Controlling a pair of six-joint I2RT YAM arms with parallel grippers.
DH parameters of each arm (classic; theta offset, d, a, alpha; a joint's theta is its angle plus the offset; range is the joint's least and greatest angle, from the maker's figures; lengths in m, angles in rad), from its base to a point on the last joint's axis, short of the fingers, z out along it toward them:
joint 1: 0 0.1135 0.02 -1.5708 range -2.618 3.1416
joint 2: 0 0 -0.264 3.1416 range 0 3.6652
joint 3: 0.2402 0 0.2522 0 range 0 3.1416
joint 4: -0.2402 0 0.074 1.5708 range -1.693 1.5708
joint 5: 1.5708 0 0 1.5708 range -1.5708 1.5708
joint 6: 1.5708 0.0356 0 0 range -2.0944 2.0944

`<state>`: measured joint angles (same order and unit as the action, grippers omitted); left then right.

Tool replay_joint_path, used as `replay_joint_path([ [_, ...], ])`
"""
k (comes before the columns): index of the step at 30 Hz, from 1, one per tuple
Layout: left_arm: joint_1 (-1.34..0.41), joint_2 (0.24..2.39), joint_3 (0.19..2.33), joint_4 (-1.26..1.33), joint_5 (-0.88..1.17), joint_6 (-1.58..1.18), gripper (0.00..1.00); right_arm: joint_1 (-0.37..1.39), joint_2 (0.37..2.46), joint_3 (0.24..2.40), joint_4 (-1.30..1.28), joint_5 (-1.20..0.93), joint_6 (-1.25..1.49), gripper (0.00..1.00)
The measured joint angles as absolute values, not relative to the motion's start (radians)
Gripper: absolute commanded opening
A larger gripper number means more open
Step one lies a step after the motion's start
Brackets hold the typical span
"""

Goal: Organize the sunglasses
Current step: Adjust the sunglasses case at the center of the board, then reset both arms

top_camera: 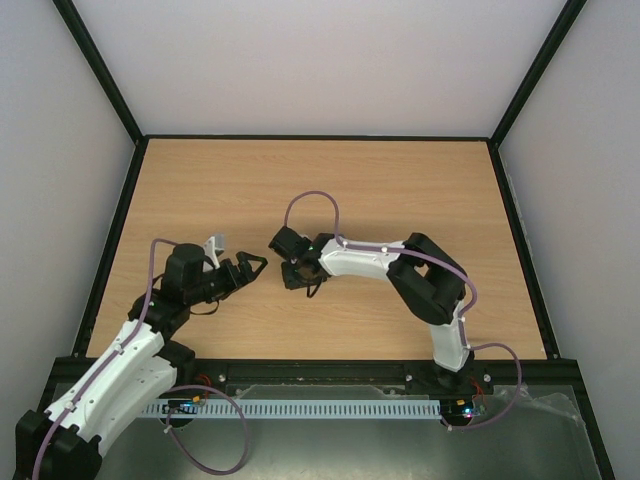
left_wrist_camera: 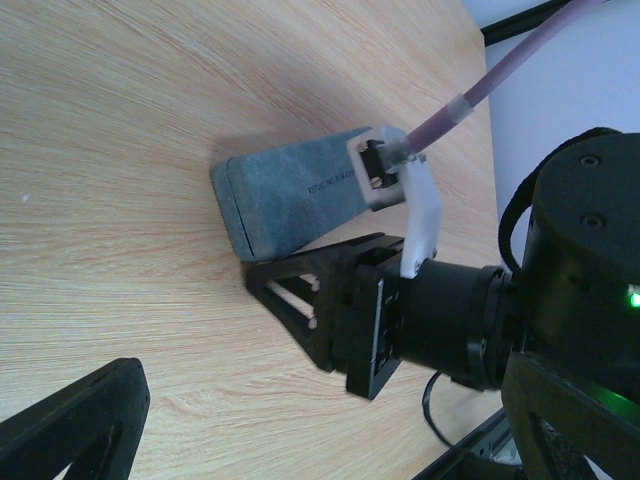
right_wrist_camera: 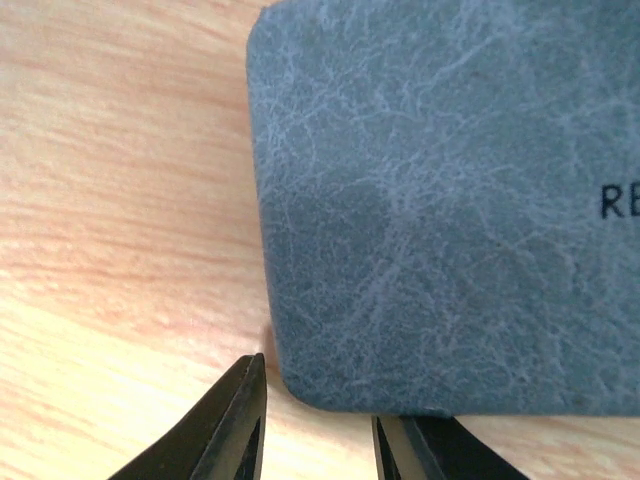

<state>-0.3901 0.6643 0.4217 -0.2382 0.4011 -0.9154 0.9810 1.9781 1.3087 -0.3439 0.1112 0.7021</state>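
The sunglasses do not show in any view. A grey-blue oblong case (left_wrist_camera: 290,195) lies closed on the wooden table (top_camera: 400,190), and it fills most of the right wrist view (right_wrist_camera: 450,200). My right gripper (right_wrist_camera: 320,440) hangs low beside the case's long side (left_wrist_camera: 262,282), jaws a little apart with only bare wood between them and the case's corner just ahead of the tips. From above, the right gripper (top_camera: 292,274) covers the case. My left gripper (top_camera: 250,267) is open and empty, a short way left of the right one; one of its fingers (left_wrist_camera: 70,420) shows at the bottom left.
A black frame (top_camera: 120,230) runs round the table, with white walls behind it. The right arm's purple cable (left_wrist_camera: 520,60) arcs over the case. A small white part (top_camera: 214,244) sits by the left wrist.
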Motion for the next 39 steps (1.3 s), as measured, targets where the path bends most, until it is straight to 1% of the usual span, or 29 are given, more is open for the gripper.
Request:
replay_joint_path([
  [6,-0.362,0.683,0.422,-0.237,0.425,-0.904,0.99,0.977,2.047,1.410,-0.386,0.157,0.702,0.33],
  [13,-0.357,0.702,0.422,-0.223,0.438,-0.904,0.99,0.950,2.074,1.450,-0.398,0.178,0.688,0.33],
  [17,-0.354,0.707,0.422,-0.221,0.436,-0.900,0.99,0.939,2.066,1.443,-0.394,0.173,0.665,0.42],
  [18,-0.353,0.709,0.424,-0.223,0.433,-0.897,0.99,0.939,2.045,1.416,-0.380,0.167,0.654,0.46],
  [20,-0.353,0.716,0.432,-0.235,0.409,-0.883,0.99,0.941,1.974,1.348,-0.368,0.159,0.639,0.63],
  [22,-0.353,0.721,0.448,-0.258,0.377,-0.870,0.99,0.947,1.848,1.253,-0.360,0.148,0.633,0.89],
  [23,-0.352,0.722,0.455,-0.265,0.361,-0.864,0.99,0.950,1.765,1.199,-0.350,0.144,0.623,0.99],
  [28,-0.345,0.720,0.461,-0.263,0.295,-0.840,0.99,0.918,1.361,1.017,-0.325,0.168,0.611,0.99],
  [31,-0.342,0.736,0.480,-0.257,0.218,-0.812,0.99,0.798,1.181,0.896,-0.298,0.211,0.609,0.99],
  [36,-0.339,0.785,0.533,-0.175,0.036,-0.706,0.99,0.543,1.034,0.715,-0.250,0.297,0.554,0.98],
  [39,-0.337,0.798,0.521,-0.072,-0.079,-0.617,0.99,0.450,1.003,0.637,-0.180,0.348,0.506,0.98],
])
